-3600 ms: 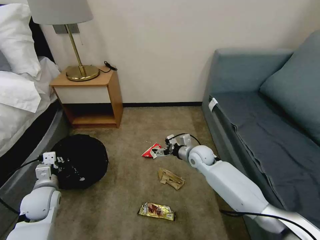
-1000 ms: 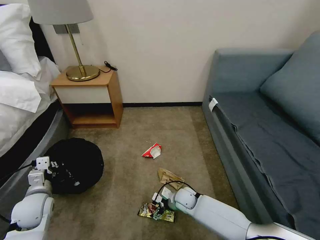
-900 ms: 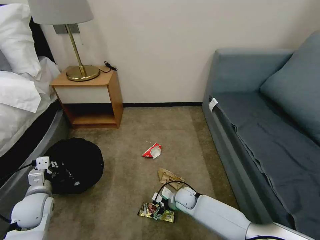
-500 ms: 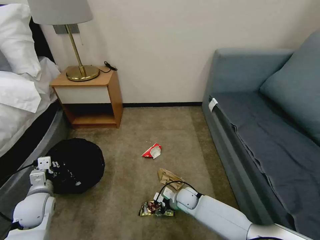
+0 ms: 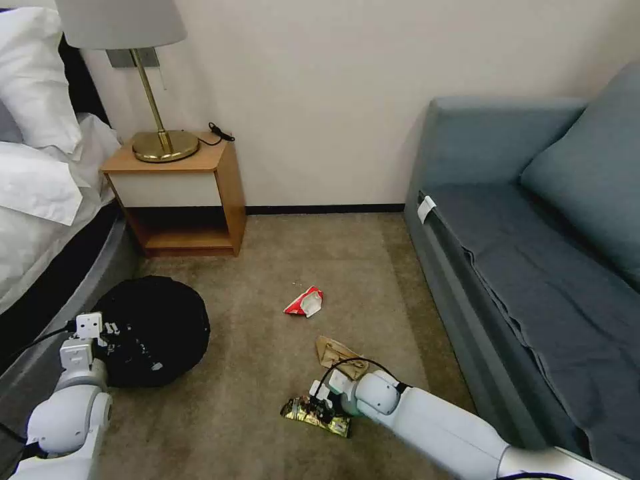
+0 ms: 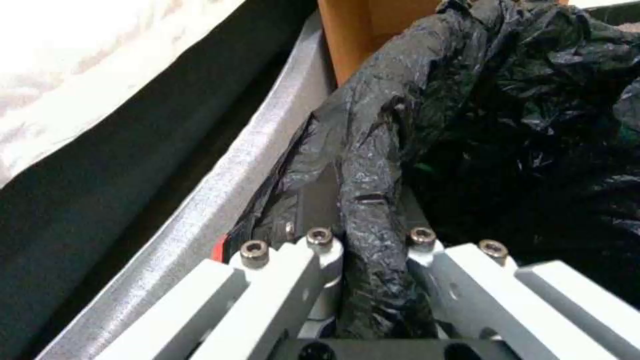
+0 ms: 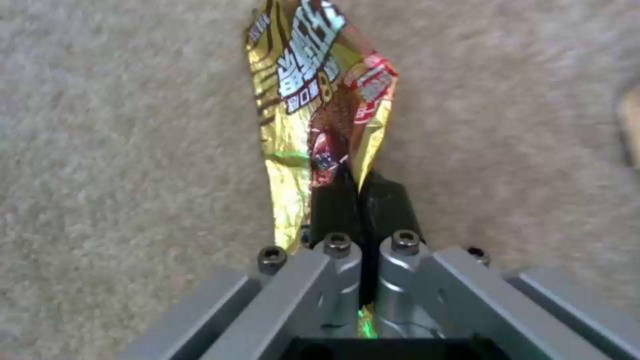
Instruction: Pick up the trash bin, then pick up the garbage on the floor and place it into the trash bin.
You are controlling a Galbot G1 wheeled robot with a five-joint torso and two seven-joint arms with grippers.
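Head view, right gripper (image 5: 319,408): low over the near carpet (image 5: 253,373), fingers together on the gold snack wrapper (image 5: 313,415), which is tilted with one end raised off the floor.
Head view, left gripper (image 5: 110,333): near left, at the rim of the trash bin (image 5: 153,330), clamped on its black bag.
Head view, trash bin: beside the bed (image 5: 40,220), in front of the wooden nightstand (image 5: 183,193).
Head view, other garbage: crumpled tan paper (image 5: 337,352) just beyond the right gripper; red-and-white wrapper (image 5: 305,302) farther out, mid-carpet, apart from both.
Head view, surroundings: blue sofa (image 5: 533,253) along the right; brass lamp (image 5: 157,133) on the nightstand.
Left wrist view, left gripper (image 6: 365,200): fingers pinch a fold of the crinkled black bag (image 6: 467,125) between them; the fingertips show on either side of the fold.
Left wrist view, around: grey bed frame (image 6: 220,175) close alongside the bin, nightstand wood (image 6: 353,35) beyond it.
Right wrist view, right gripper (image 7: 360,200): black pads pressed together on the wrapper's (image 7: 313,100) middle; the foil stands up, folded lengthwise, above bare carpet (image 7: 120,150).
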